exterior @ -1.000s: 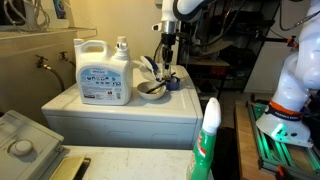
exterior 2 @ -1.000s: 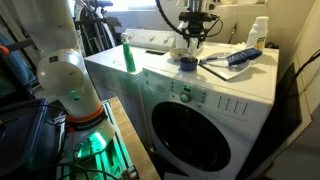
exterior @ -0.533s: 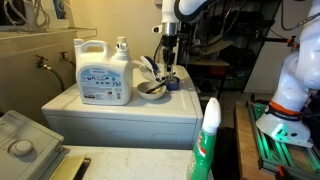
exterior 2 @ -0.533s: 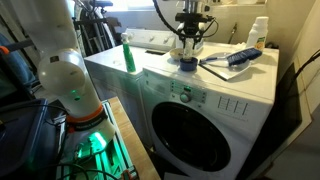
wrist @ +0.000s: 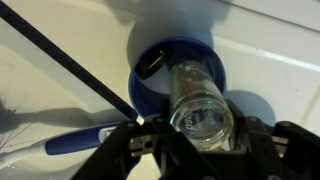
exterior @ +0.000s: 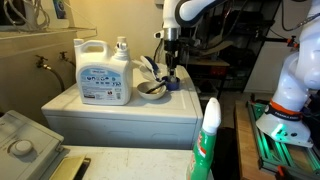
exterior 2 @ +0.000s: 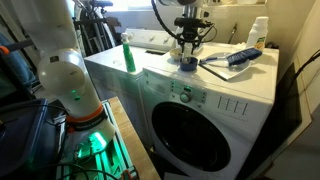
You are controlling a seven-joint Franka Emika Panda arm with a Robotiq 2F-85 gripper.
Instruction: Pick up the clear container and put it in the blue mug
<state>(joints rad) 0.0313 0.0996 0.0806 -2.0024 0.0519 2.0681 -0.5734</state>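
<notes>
We are looking at the arm hanging over the far end of the worktop point(exterior 2: 232, 82), its last links pointing straight down and the gripper point(exterior: 169, 62) aiming vertically at the blue mug point(exterior: 173, 83). In both exterior views the wrist is standing directly above that mug point(exterior 2: 187, 65), with the elbow folding up out of the frame. In the wrist view we are seeing the gripper point(wrist: 198, 138) clamping the clear container point(wrist: 200, 105) from both sides, one finger point(wrist: 135, 142) pressing on each flank. The container is hanging upside down over the opening of the blue mug point(wrist: 148, 88), covering much of its dark inside; we cannot tell whether its mouth is already dipping below the rim. The mug is sitting on the worktop just beside the brownish bowl point(exterior: 151, 89), with the white detergent jug point(exterior: 103, 72) standing further along.
</notes>
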